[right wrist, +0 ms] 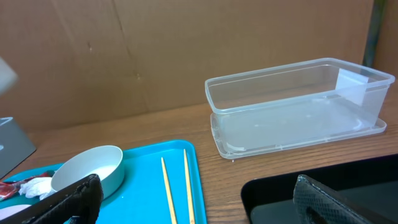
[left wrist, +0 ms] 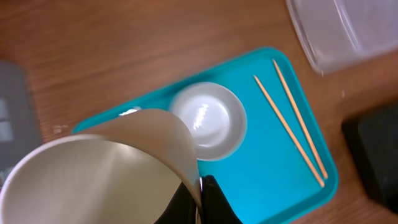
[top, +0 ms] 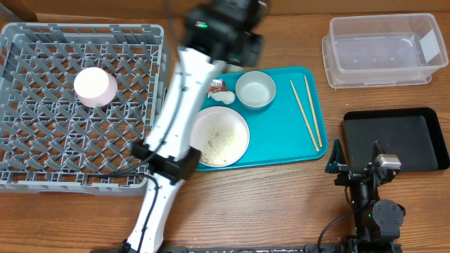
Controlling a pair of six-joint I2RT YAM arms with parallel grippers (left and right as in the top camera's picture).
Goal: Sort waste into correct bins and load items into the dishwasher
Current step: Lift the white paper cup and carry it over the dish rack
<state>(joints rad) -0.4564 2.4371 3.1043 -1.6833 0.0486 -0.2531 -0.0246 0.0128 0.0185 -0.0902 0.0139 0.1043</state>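
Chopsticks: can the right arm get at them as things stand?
Probably yes: the chopsticks lie bare by the right edge of the tray, and the open right end effector sits just off that edge.

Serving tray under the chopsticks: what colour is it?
The tray is teal, shown best in the overhead view.

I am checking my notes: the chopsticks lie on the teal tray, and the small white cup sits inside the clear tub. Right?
Not quite. The overhead view shows the small white cup in the grey dish rack, not the clear tub. The chopsticks do lie on the teal tray.
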